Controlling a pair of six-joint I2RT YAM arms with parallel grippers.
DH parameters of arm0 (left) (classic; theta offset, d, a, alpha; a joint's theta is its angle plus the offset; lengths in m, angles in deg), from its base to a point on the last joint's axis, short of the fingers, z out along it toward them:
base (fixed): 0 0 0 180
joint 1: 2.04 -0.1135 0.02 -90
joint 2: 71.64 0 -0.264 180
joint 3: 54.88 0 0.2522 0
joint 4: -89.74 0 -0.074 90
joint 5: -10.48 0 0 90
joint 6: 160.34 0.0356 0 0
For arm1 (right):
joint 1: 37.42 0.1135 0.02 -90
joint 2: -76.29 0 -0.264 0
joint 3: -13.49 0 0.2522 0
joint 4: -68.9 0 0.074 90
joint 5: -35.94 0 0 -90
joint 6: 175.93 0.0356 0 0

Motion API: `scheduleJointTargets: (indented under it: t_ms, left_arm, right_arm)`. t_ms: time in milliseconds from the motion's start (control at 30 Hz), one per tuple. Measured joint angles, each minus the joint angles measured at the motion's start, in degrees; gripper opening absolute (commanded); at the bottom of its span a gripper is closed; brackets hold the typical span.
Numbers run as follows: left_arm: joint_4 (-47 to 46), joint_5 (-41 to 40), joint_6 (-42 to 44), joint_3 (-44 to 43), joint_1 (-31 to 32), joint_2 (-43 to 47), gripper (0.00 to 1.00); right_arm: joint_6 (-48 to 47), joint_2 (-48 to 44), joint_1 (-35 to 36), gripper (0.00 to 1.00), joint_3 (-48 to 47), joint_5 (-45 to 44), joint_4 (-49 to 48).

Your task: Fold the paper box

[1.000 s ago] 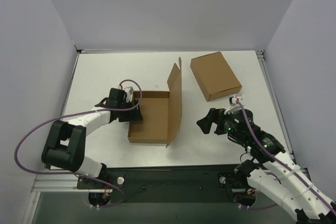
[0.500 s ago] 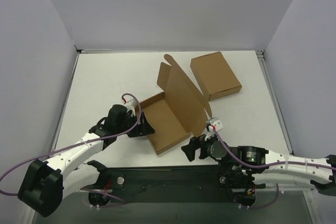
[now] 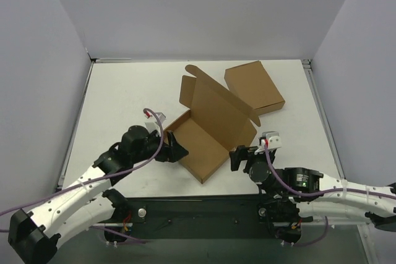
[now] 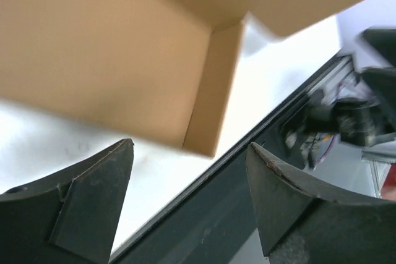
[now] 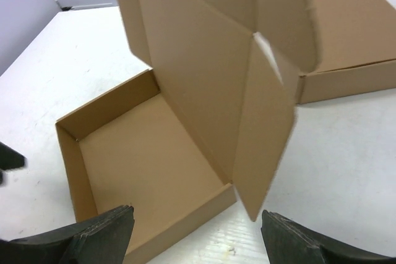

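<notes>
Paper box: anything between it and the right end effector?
Nothing visible. The right end effector is open and faces the paper box across a narrow strip of table. The closed carton lies beyond the box's raised lid, on the far side, out of that path.

The paper box (image 3: 201, 146) is plain brown kraft cardboard, half formed. It sits in the middle of the top view, turned diagonally. Its shallow tray lies flat with low walls standing on its sides. The lid stands open along the tray's upper-right edge, leaning away toward the upper right, with loose side flaps.
</notes>
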Motion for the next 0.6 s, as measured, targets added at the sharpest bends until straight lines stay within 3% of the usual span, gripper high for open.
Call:
scheduleJointTargets:
  t_ms: [100, 233, 300, 400, 600]
  left_arm:
    - [1.7, 1.7, 4.8, -6.7, -5.7, 1.0, 0.84]
    - [1.2, 7.2, 9.8, -12.4, -19.7, -2.0, 0.84]
    - [0.7, 9.0, 11.3, -14.3, -23.6, -4.9, 0.84]
    - [-0.2, 9.2, 13.5, -16.6, -25.7, -9.2, 0.83]
    - [-3.9, 9.5, 17.6, -23.8, -26.5, -17.6, 0.82]
  right_arm:
    - [-1.2, -1.9, -5.6, 0.86, -1.5, 1.2, 1.8]
    - [-3.5, -1.1, -14.6, 0.85, -4.3, 5.7, 3.0]
    - [-4.3, 0.3, -17.9, 0.85, -5.4, 7.8, 3.3]
    - [-5.1, 2.0, -20.1, 0.82, -5.9, 10.3, 3.5]
    - [-7.7, 4.9, -24.7, 0.62, -5.6, 15.3, 3.3]
